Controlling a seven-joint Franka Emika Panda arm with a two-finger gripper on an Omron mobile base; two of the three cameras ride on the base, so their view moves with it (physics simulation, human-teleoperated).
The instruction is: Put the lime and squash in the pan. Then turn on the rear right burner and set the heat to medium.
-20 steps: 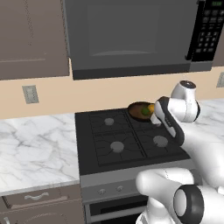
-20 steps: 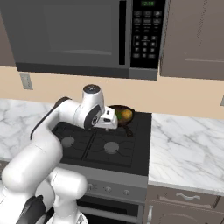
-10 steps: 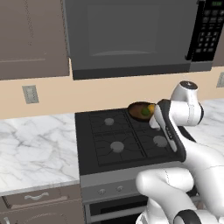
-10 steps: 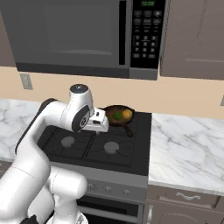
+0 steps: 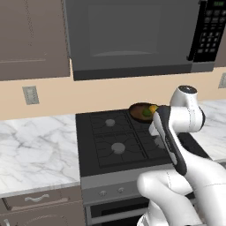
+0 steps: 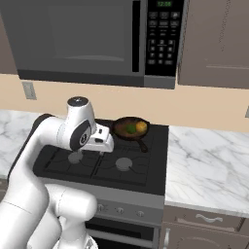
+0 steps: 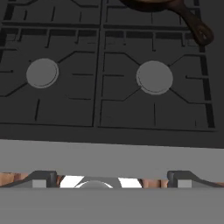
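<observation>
1. The hand (image 7: 112, 177) hangs over the front edge of the stove (image 5: 90, 152), jaws spread wide and holding nothing — its 2 tips (image 7: 43, 178) show far apart at the bottom of the hand view.
2. Just past the tips lie the 2 front burners (image 7: 154, 77), each a round grey cap under a black grate.
3. In the right base view the hand (image 6: 99, 140) sits above the stove's left half, near the pan's left side and apart from it.
4. A row of small knobs (image 6: 119, 210) runs along the stove's front panel.
5. The pan (image 6: 129, 129) rests on the rear right burner, which it covers; its handle (image 6: 142, 145) points toward the front right.
6. Inside the pan lie the lime (image 6: 130, 128) and the squash (image 6: 141, 127) — side by side, lime on the left.
7. The rear left burner (image 5: 110, 122) is bare.
8. A marble surface (image 5: 35, 150) flanks the stove on both sides.
9. Above the stove hangs a microwave (image 6: 97, 39); an outlet (image 5: 30, 95) sits on the beige wall.
</observation>
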